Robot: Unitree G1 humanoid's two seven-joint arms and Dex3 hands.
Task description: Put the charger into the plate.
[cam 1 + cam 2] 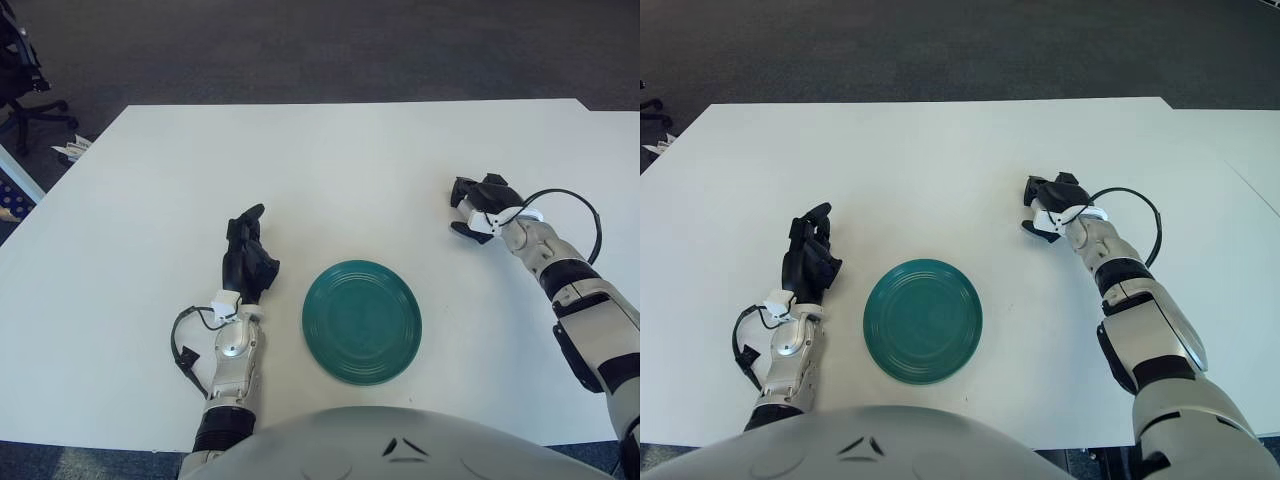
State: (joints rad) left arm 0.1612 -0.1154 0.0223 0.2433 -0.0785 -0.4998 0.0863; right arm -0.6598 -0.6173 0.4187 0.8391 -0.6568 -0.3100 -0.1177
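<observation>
A round green plate (362, 322) lies empty on the white table (330, 170), near its front edge. My right hand (470, 210) is to the right of the plate and a little further back, low over the table. Its black fingers are curled around a small white charger (482, 222), which is mostly hidden by them. The hand and charger also show in the right eye view (1045, 215). My left hand (248, 250) shows just left of the plate, fingers relaxed and pointing away, holding nothing.
A black office chair (22, 75) and some papers (72, 150) are off the table's far left corner. Dark carpet lies beyond the far edge. A black cable (590, 215) loops beside my right wrist.
</observation>
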